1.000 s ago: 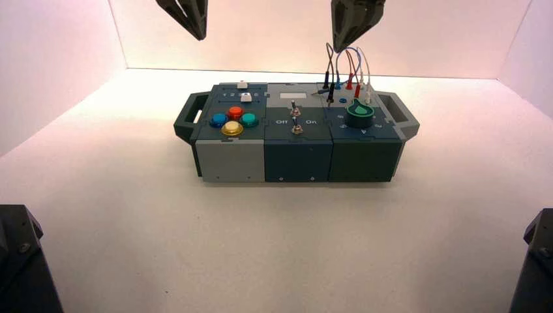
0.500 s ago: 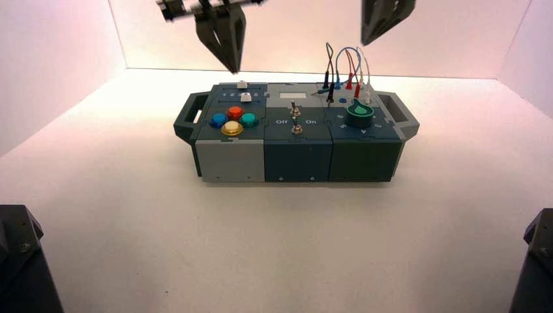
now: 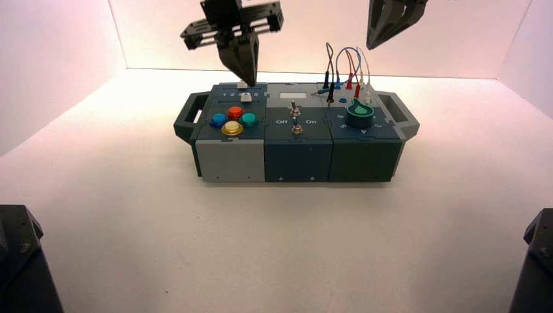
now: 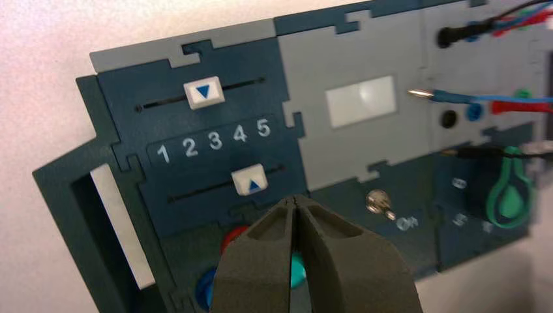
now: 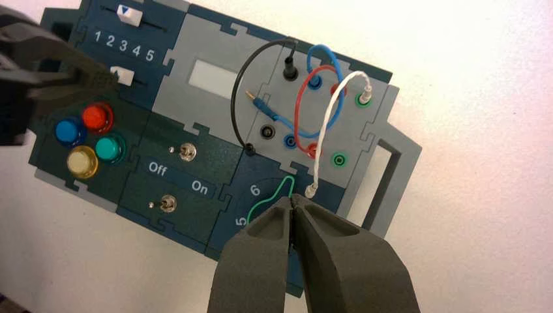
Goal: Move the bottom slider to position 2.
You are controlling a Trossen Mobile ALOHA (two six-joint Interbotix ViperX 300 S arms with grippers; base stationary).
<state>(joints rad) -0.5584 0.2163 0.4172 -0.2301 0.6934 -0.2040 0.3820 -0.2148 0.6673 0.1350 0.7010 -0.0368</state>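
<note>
Since the earlier frame the left hand (image 3: 244,65) had swung in and dropped, pressed closed and empty, to hang just over the bottom slider (image 4: 249,180), whose white knob sat under the numerals at about 4, well off position 2 (image 4: 190,148). The right hand (image 3: 385,29), closed too, had lifted clear. The box (image 3: 297,153) rested on a pale tabletop (image 3: 274,248) enclosed by white walls (image 3: 52,59).

surface: white tabletop (image 3: 274,248) | on it: box (image 3: 297,156)
</note>
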